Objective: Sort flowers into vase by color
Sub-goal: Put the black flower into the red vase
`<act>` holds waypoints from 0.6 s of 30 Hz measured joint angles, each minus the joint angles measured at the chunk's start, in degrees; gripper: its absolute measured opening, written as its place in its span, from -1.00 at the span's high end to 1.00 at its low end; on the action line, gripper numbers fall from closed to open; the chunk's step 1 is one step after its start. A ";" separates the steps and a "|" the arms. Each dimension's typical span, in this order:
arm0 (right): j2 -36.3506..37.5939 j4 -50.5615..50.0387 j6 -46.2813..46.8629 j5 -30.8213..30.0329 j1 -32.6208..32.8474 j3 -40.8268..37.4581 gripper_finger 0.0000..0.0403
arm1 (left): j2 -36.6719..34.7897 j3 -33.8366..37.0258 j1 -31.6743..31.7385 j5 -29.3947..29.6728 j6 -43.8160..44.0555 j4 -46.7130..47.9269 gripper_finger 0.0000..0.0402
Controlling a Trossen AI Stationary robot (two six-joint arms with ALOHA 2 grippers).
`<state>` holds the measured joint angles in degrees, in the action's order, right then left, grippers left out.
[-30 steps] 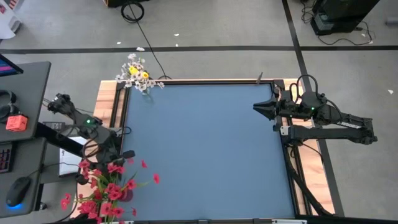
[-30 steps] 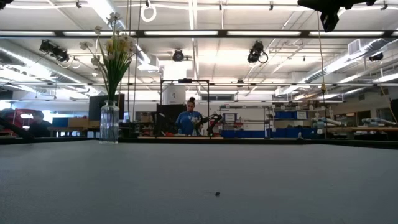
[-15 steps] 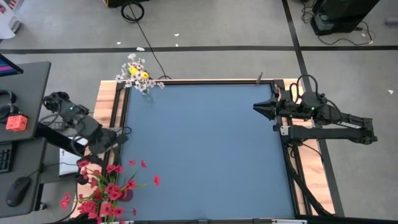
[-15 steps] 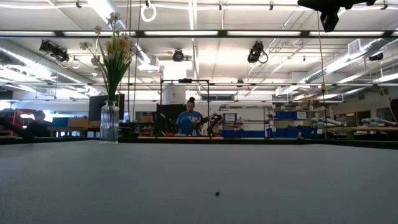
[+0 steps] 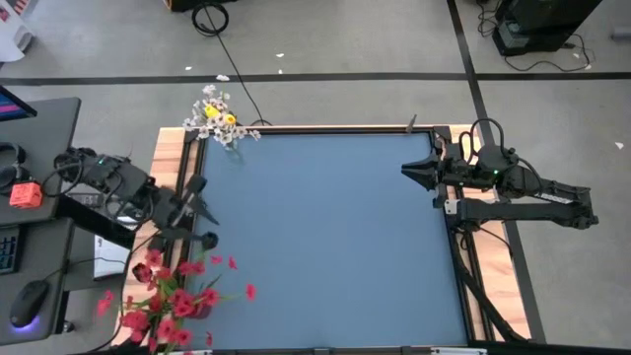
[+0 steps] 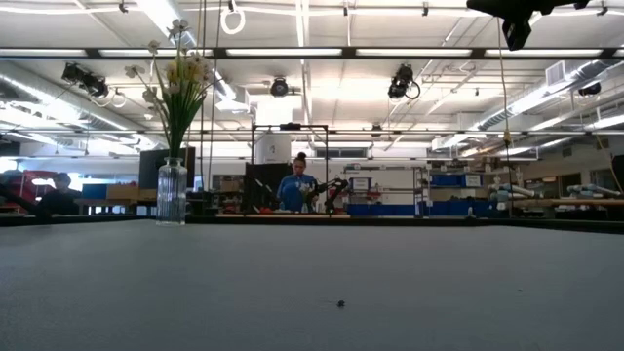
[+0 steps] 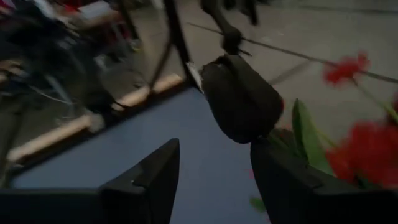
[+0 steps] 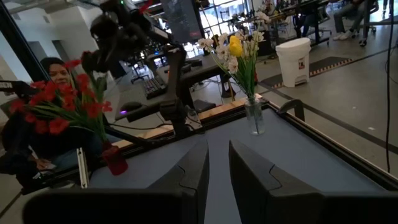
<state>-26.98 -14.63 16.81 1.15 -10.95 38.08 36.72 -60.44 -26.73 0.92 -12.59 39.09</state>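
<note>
Red-blossomed flowers [image 5: 173, 301] stand in a red vase [image 8: 115, 159] at the table's near-left corner. White and yellow flowers [image 5: 217, 116] stand in a clear glass vase [image 6: 172, 192] at the far-left corner. My left gripper [image 5: 200, 209] hovers open just beyond the red flowers, and nothing lies between its fingers [image 7: 155, 174]. A dark rounded shape [image 7: 239, 99] shows close ahead of one finger; I cannot tell what it is or whether it touches. My right gripper [image 5: 407, 170] waits at the table's right edge, with a narrow empty gap in the right wrist view [image 8: 218, 155].
The blue table top [image 5: 325, 237] lies bare between the two arms. A desk with a mouse and other gear [image 5: 30, 296] stands left of the table. People show in the room beyond [image 6: 295, 187] and behind the red flowers [image 8: 56, 71].
My left gripper has risen from beside the red flowers, moved toward the table's far edge and tipped from pointing down to nearly level. The red sprigs have swayed a little.
</note>
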 joint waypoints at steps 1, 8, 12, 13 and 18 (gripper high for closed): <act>0.00 -0.01 0.01 0.00 0.00 0.01 0.64 | 0.81 -0.62 1.30 0.08 -0.43 -1.72 0.00; 0.00 0.00 0.00 0.01 -0.01 0.01 0.64 | 7.79 -0.97 14.98 -1.45 -1.46 -16.20 0.01; 0.00 0.00 0.01 0.00 0.01 0.01 0.64 | 11.57 -0.90 24.77 -8.63 0.18 -19.60 0.01; 0.00 0.01 0.01 0.00 0.01 0.01 0.64 | 12.27 -0.91 26.80 -9.91 0.67 -20.17 0.01; 0.00 -0.01 -0.01 0.00 0.01 0.01 0.64 | 14.84 1.97 33.98 -13.68 3.11 -24.47 0.01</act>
<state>-26.98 -14.63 16.80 1.15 -10.94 38.09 51.56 -58.47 7.25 -12.77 -9.48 14.62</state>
